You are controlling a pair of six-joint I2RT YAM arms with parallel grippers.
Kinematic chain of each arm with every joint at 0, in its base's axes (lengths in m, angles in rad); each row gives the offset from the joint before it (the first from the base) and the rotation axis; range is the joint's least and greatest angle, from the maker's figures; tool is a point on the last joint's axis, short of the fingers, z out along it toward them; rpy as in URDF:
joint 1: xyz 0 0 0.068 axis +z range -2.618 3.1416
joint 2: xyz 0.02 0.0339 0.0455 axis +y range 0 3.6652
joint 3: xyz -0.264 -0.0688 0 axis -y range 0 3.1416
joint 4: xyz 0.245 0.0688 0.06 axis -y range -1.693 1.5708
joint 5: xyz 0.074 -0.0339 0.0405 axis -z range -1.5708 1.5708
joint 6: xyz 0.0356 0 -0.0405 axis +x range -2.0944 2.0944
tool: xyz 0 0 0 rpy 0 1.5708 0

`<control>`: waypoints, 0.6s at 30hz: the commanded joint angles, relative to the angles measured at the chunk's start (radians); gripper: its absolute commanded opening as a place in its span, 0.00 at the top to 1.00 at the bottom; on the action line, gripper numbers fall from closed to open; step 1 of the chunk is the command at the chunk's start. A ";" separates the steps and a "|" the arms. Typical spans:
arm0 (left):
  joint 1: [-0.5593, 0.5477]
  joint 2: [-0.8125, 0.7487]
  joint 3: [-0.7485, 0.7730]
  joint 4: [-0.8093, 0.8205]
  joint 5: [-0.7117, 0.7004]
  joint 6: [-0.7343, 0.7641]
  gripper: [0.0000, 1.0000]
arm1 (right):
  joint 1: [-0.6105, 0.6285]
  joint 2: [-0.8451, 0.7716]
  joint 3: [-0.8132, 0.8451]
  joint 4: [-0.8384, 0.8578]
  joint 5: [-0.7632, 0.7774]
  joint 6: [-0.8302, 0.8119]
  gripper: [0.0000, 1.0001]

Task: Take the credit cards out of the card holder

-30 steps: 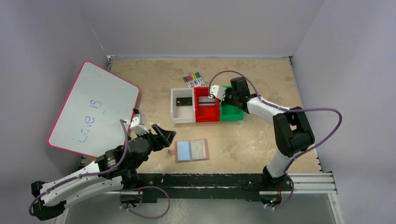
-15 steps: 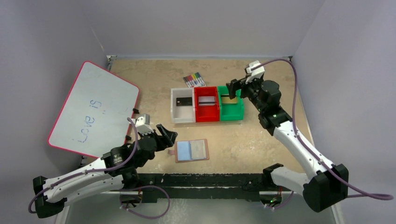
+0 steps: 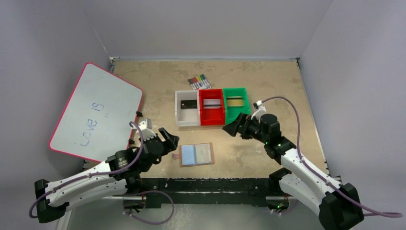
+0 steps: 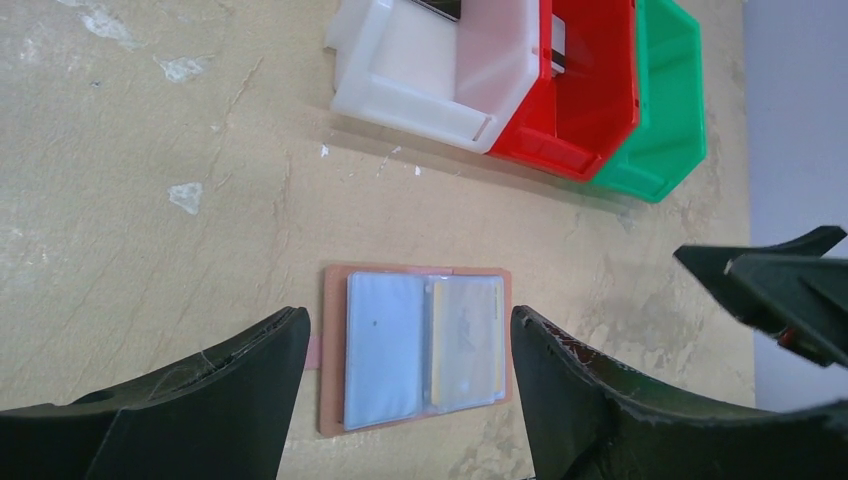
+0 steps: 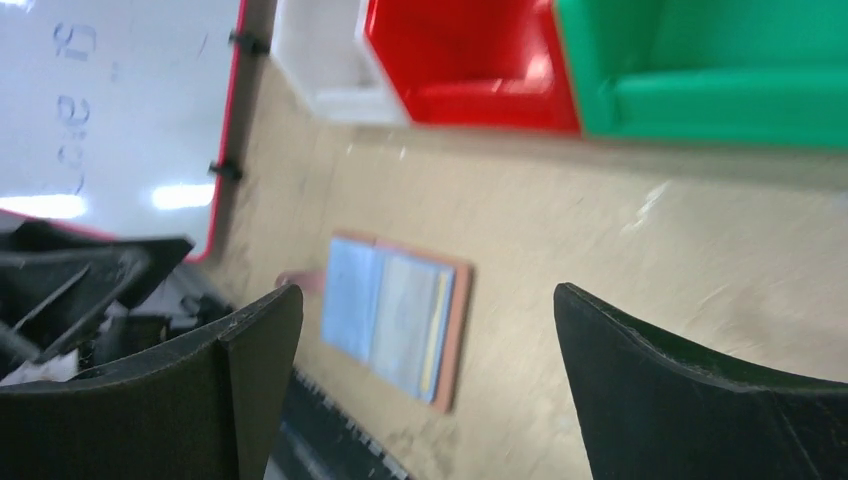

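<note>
The card holder (image 3: 197,155) lies open on the table (image 3: 268,86), in front of a row of three bins (image 3: 212,120) each holding one of the credit cards (image 3: 188,104), with the markers (image 3: 198,82) behind them and the whiteboard (image 3: 95,111) at the left.

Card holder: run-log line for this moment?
card holder: open flat | left hand: open, empty | right hand: open, empty | credit cards: one per bin

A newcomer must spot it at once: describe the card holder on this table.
Find the big red-rimmed whiteboard at the left of the table, then the row of white, red and green bins in the middle. In front of that row, toward the near edge, lies the card holder, opened flat. Unlike the plastic bins, it is a thin tan-brown wallet with two clear pockets.
</note>
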 commanded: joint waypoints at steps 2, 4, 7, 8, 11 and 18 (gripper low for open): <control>0.004 0.012 0.008 -0.033 -0.033 -0.040 0.26 | 0.183 -0.052 0.015 -0.011 0.052 0.147 0.07; 0.004 0.019 0.006 -0.037 -0.027 -0.044 0.26 | 0.261 -0.027 0.042 -0.060 0.119 0.160 0.14; 0.004 0.030 0.002 -0.039 -0.022 -0.049 0.25 | 0.371 0.030 0.059 -0.088 0.194 0.210 0.21; 0.004 0.034 0.001 -0.037 -0.019 -0.048 0.25 | 0.402 0.051 0.059 -0.081 0.214 0.231 0.23; 0.004 0.049 -0.005 -0.005 0.001 -0.029 0.26 | 0.478 0.124 0.047 -0.035 0.249 0.287 0.27; 0.004 0.140 -0.032 0.059 0.043 -0.027 0.28 | 0.546 0.311 0.082 0.056 0.241 0.298 0.44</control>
